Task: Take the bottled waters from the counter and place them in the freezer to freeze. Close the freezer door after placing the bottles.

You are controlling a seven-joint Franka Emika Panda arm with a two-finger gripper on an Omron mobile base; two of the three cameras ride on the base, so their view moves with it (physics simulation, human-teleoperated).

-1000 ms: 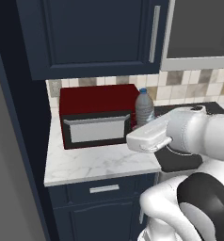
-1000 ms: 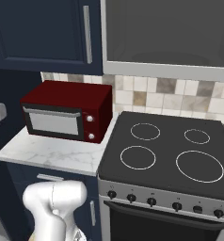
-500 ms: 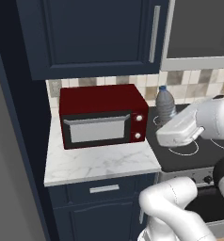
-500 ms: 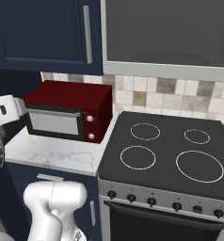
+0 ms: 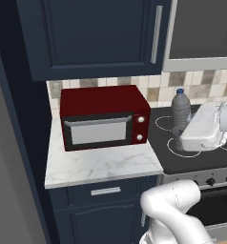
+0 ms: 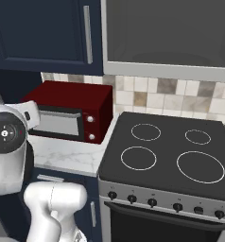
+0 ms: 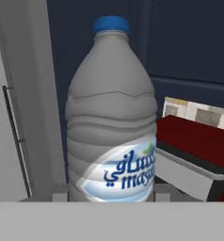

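bottled water [image 7: 111,127] clamped in tool [image 7: 111,197]

White marble-look counter slab [image 5: 96,167] over dark navy cabinets; a dark red boxy microwave [image 5: 103,116] sits directly on it, toward the tiled wall, front strip of marble bare. From the claw [image 5: 180,143], counter and microwave lie off to the left. Black glass stovetop [image 6: 168,151] abuts the slab's right edge.
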